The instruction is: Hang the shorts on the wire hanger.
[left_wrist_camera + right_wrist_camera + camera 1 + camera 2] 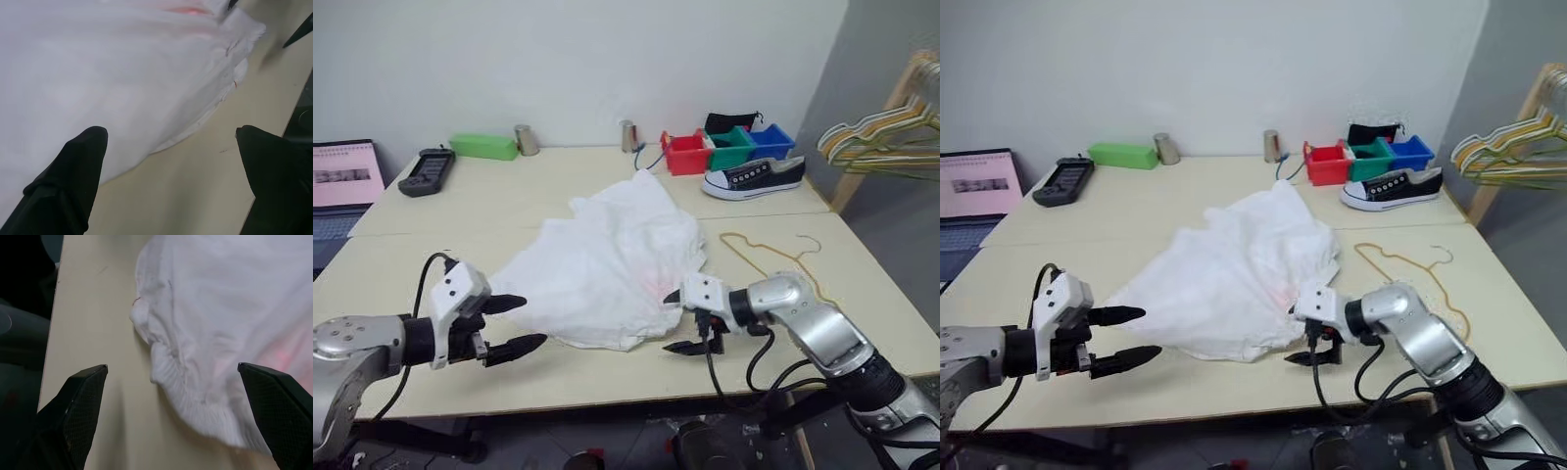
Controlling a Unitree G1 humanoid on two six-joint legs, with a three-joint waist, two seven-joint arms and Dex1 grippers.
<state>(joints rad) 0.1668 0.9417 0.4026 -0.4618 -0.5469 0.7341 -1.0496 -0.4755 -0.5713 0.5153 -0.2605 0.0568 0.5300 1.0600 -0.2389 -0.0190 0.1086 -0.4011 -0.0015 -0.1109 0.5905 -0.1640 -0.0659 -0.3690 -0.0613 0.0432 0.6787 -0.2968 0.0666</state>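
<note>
Nearest the robot, the left claw (514, 324) stood spread wide and empty just off the near-left edge of the shorts (607, 264), its fingertips pointing at the fabric without touching it. The right claw (682, 321) was likewise spread wide and empty at the near-right corner of the shorts, where the gathered waistband (195, 406) lay bunched on the worktop (401, 264); whether a fingertip brushed the cloth could not be told. The shorts lay spread out and somewhat wrinkled at the middle of the worktop, a faint orange-red tint showing through the fabric near the waistband. Judged from the folds, the garment is light, thin and limp; it would sag and slide from a shallow pinch, so the ribbed elastic waistband is the soundest place to take hold, being thicker and less likely to slip. To the right of the shorts, apart from them, the wire hanger (773, 257) lay flat on the worktop, its hook toward the right; being thin wire lying flush, it is judged awkward to lift and liable to flex. Farther back stood a black-and-white shoe (754, 178) in front of red, green and blue bins (729, 149), with two metal cups (527, 140), a green box (483, 147) and a black handset (427, 171) along the far edge. A bunch of thicker hangers (886, 137) hung on a wooden stand at the far right.
</note>
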